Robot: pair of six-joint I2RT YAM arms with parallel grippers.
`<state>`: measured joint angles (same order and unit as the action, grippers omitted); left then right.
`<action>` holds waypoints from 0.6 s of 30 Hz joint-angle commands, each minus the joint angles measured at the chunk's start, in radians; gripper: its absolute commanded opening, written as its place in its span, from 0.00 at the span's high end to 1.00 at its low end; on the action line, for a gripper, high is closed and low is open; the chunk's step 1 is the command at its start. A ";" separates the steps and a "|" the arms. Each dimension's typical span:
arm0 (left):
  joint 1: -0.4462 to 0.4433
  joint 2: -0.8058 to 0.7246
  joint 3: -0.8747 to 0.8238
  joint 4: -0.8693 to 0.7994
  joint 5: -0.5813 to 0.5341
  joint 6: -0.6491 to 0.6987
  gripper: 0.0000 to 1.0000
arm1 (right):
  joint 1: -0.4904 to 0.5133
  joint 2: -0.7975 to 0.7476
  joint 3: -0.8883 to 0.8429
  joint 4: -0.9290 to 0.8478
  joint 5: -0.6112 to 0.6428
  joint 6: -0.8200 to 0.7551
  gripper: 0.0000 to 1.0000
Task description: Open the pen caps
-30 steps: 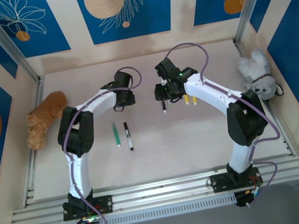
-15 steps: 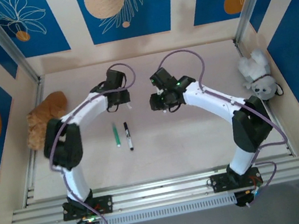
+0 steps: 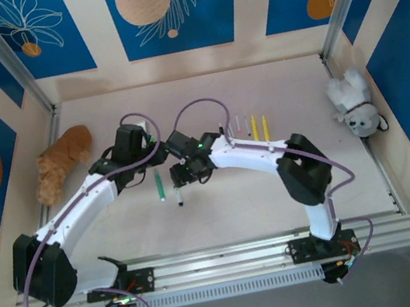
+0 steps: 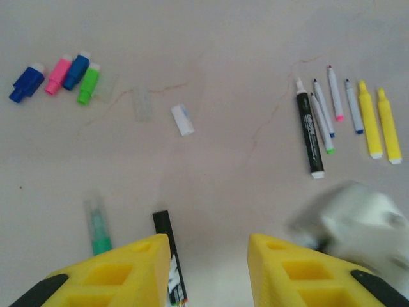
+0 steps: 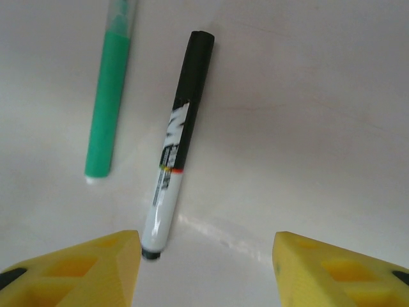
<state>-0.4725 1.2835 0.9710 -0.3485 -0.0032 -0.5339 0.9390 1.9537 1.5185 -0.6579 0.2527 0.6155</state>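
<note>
A black-and-white pen (image 5: 176, 147) and a green pen (image 5: 108, 102) with a clear cap (image 5: 121, 13) lie side by side on the table. My right gripper (image 5: 208, 268) hangs open just above the black pen's lower end, its left finger beside that end. My left gripper (image 4: 208, 268) is open too, over the same two pens: the black pen (image 4: 167, 256) and the green pen (image 4: 98, 224). In the top view both grippers meet over the pair, left gripper (image 3: 149, 156), right gripper (image 3: 181, 175). Loose pen caps lie far left: blue (image 4: 25, 82), pink (image 4: 59, 74), green (image 4: 89, 83).
A row of uncapped pens (image 4: 309, 134) with two yellow ones (image 4: 369, 121) lies to the right, also seen at the back in the top view as pens (image 3: 254, 128). A white cap (image 4: 183, 119) lies mid-table. A brown plush (image 3: 61, 162) and a white plush (image 3: 355, 108) flank the table.
Both arms swung from the back middle toward the near left. The right gripper left the row of pens and now hovers over the black pen; the left gripper rose beside it.
</note>
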 commanded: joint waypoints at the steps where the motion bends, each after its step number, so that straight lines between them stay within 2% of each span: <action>1: 0.023 -0.057 -0.014 0.018 0.068 -0.022 0.64 | 0.028 0.051 0.064 -0.062 0.004 0.038 0.42; 6: 0.090 -0.098 -0.090 0.115 0.219 -0.106 0.64 | 0.049 0.154 0.145 -0.115 -0.007 0.040 0.47; 8: 0.108 -0.108 -0.108 0.142 0.248 -0.129 0.64 | 0.053 0.171 0.158 -0.116 -0.021 0.035 0.47; 18: 0.197 -0.144 -0.170 0.115 0.236 -0.191 0.64 | 0.085 0.241 0.200 -0.124 -0.061 0.035 0.52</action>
<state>-0.3023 1.1755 0.8165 -0.2836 0.1761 -0.6807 0.9943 2.1506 1.6947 -0.7448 0.2249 0.6388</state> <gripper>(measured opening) 0.362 0.487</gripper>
